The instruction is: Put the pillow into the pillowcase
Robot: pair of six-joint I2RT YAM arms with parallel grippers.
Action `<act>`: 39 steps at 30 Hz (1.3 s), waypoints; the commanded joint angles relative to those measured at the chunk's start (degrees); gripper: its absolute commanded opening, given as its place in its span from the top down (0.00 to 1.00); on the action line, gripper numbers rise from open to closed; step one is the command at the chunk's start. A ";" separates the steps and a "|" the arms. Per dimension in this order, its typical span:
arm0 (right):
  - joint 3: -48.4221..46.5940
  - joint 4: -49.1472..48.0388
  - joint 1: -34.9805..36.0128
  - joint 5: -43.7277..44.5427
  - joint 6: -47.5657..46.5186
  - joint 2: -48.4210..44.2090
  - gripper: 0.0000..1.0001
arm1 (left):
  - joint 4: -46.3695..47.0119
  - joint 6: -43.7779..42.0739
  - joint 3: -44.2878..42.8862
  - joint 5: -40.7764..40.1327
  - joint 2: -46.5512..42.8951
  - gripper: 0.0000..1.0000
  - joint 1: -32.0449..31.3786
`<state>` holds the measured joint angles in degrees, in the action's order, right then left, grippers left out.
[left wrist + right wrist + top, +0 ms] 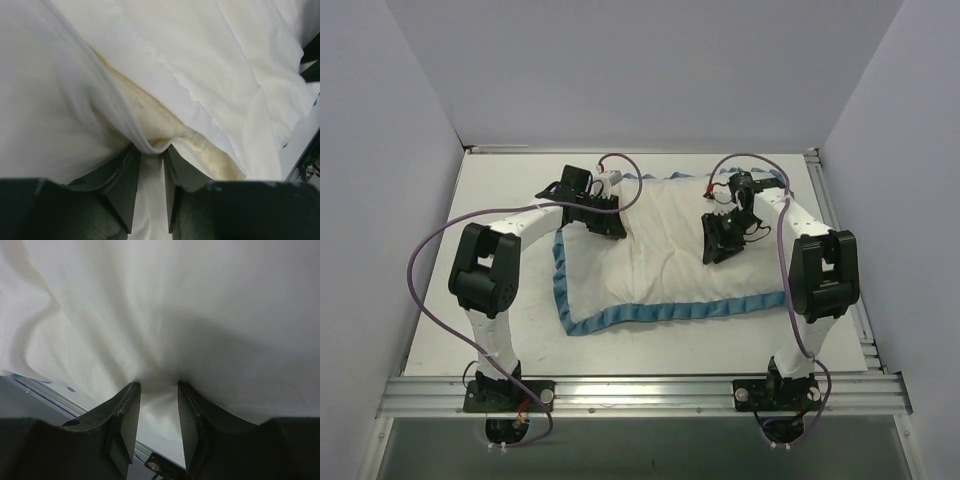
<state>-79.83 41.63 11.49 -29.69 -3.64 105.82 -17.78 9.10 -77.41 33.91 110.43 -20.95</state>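
At a fold of white cloth, left claw [151,152] has both dark fingers [127,185] slightly open around the pillowcase [215,60] edge. Just past the tips the cloth gapes and the pillow [155,122] shows as a cream, slightly pitted wedge between two white layers. Only that sliver is visible; the rest is covered, with no side band or logo in sight.

Right claw [158,387] is likewise part open over the same plain white fabric, with creases fanning out from the fingertips. Its wrist view is nearly all cloth, with no pillow visible. A grey strip at lower left is too blurred to name.

From overhead, left claw [610,222] sits at the cover's far-left corner and right claw [715,245] on its right half, well apart. The arm bodies leave both claws in view, down on the white cloth. The pillowcase [660,260] lies spread on the pale table [510,200], white side up, soft and rumpled. Teal ruffled trim [650,315] runs down the left and along the near edge. The patterned side is not showing. The pillow is hidden in the overhead view; its outline can't be picked out under the folds.
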 commanded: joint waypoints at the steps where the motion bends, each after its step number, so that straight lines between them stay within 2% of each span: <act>1: 3.02 -0.83 4.07 -1.85 -2.35 -0.28 0.63 | 1.52 -2.60 -6.08 -1.74 1.54 0.62 2.57; 3: -2.67 -3.90 5.82 -5.70 1.78 5.34 0.58 | 0.74 -2.95 -7.49 -2.44 1.10 0.58 4.42; 4: -5.83 -4.36 6.52 -7.03 2.92 10.06 0.57 | -0.05 -4.00 -8.28 -2.36 0.93 0.48 6.69; 5: -13.17 -4.80 7.05 -8.18 5.37 12.37 0.55 | -0.93 -4.61 -8.81 -2.53 0.49 0.42 7.84; 7: -19.63 -5.24 8.02 -8.72 7.15 17.11 0.53 | -3.39 -6.11 -10.22 -1.05 -1.35 0.34 11.70; 8: -22.79 -5.24 7.94 -8.54 7.59 18.10 0.50 | -4.97 -6.64 -10.48 -0.52 -2.32 0.28 12.85; 9: -26.04 -5.15 7.68 -8.10 7.33 18.45 0.48 | -5.94 -7.34 -10.57 -0.16 -4.68 0.26 13.99; 12: -25.38 -4.89 5.75 -5.82 4.10 14.78 0.32 | -9.62 -14.69 -7.33 0.54 -11.17 0.17 17.43; 14: -20.03 -4.28 3.37 -4.59 1.55 7.94 0.19 | -13.48 -18.84 -2.77 0.98 -14.70 0.12 20.05; 17: -10.11 -0.25 1.18 -0.83 -5.48 -3.75 0.09 | -17.19 -28.24 4.27 1.25 -21.30 0.03 24.19; 21: 4.48 3.37 0.21 9.72 -14.19 -17.82 0.06 | -24.82 -45.00 11.21 -0.51 -26.31 0.03 24.99; 23: 12.55 3.64 -0.58 14.29 -16.48 -23.80 0.05 | -25.55 -48.64 13.06 -1.74 -26.85 0.02 24.47; 25: 16.62 3.55 -2.51 20.44 -16.58 -27.05 0.04 | -26.34 -53.39 14.47 -2.71 -25.97 0.03 24.03; 27: 19.80 3.73 -4.96 25.09 -14.82 -27.68 0.04 | -26.34 -57.24 15.00 -3.06 -24.31 0.03 24.03; 31: 24.27 1.10 -7.18 27.75 -14.55 -27.69 0.04 | -25.64 -62.44 15.18 -4.02 -20.62 0.03 23.94; 37: 33.14 -11.55 -7.18 32.33 -17.27 -22.43 0.04 | -20.46 -66.41 15.09 -7.01 -13.76 0.03 21.48; 39: 34.56 -14.90 -7.00 32.77 -17.63 -20.93 0.05 | -16.77 -66.67 15.44 -8.59 -11.92 0.02 18.50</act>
<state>-47.16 32.29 4.21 -1.13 -19.35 83.02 -40.18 -53.08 -61.80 26.79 96.71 0.40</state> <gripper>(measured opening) 0.953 0.974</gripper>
